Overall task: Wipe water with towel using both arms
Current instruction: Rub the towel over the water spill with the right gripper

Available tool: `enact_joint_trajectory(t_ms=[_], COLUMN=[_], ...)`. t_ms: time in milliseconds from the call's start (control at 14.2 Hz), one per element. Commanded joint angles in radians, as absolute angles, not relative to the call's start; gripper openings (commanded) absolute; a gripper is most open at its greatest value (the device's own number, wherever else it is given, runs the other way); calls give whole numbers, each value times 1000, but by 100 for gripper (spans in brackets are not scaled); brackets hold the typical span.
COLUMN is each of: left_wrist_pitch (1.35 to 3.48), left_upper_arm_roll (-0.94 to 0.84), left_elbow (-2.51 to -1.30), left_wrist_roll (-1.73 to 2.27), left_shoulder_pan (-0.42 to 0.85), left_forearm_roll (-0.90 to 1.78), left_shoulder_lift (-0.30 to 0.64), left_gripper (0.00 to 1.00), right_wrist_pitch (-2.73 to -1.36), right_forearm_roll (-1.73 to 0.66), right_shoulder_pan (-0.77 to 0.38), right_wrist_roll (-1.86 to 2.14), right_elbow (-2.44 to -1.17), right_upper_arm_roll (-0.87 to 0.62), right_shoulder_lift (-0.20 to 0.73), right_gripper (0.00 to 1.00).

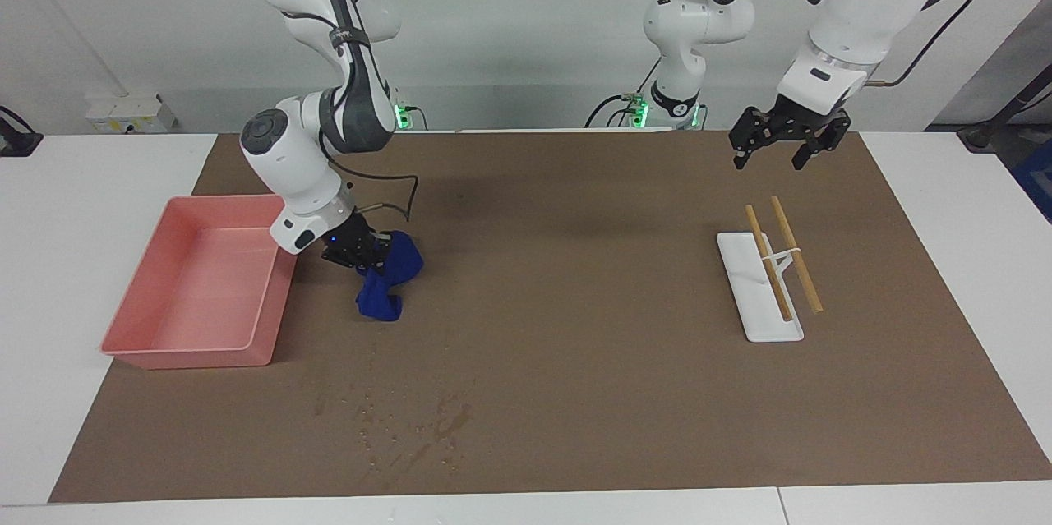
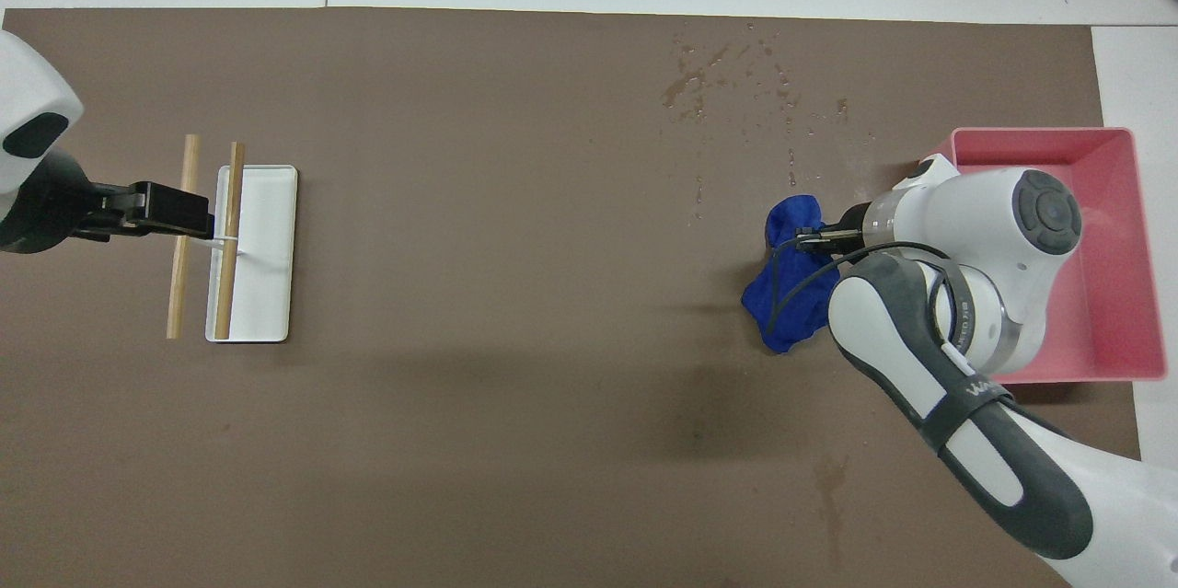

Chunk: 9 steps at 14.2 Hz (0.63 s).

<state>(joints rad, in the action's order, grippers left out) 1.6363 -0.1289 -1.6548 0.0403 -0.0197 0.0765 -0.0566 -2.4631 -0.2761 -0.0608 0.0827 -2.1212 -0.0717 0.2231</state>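
Right tool (image 1: 362, 252) is clenched on the towel (image 1: 388, 283): we see it holding the blue cloth at its upper fold, low over the tabletop (image 1: 575, 278), just beside the pink tray (image 1: 177, 348). The lower part of the towel hangs down and seems to touch the brown mat. We judge the towel to be light, soft and limp, so it will fold and drag rather than push; a grip on a thick bunch of it is safer than a grip on one thin edge. The water (image 1: 450, 420) lies as a faint stain, with small drops around it, farther from the robots than the towel. Left tool (image 1: 791, 140) waits with fingers spread, in the air over the mat near the white dish (image 1: 744, 250) that carries two wooden sticks (image 1: 795, 254).
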Motion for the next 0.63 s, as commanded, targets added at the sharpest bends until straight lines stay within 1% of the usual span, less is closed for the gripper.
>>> enact_joint_trajectory(t_ms=[0, 211, 352, 562], left_wrist_pitch=[1602, 1600, 1608, 1580], left_upper_arm_roll=[-115, -112, -114, -114], left_elbow=[-1643, -1647, -1672, -1677], left_wrist_roll=[-56, -63, -57, -61], left_shoulder_pan=[-32, -40, -35, -32], left_forearm_roll=[92, 86, 86, 86], left_shoulder_lift=[-64, -69, -87, -94], left_gripper=[100, 100, 100, 100], right_wrist_pitch=[-2514, -2562, -2565, -2537], right_forearm_roll=[-255, -255, -253, -229], right_shoulder_pan=[-57, -55, -57, -55], right_wrist_roll=[92, 87, 84, 86], right_elbow=[-2082, -1982, -1915, -1829], right_upper_arm_roll=[-78, -80, -78, -78], right_shoulder_lift=[273, 372, 425, 457], right_gripper=[0, 0, 0, 0])
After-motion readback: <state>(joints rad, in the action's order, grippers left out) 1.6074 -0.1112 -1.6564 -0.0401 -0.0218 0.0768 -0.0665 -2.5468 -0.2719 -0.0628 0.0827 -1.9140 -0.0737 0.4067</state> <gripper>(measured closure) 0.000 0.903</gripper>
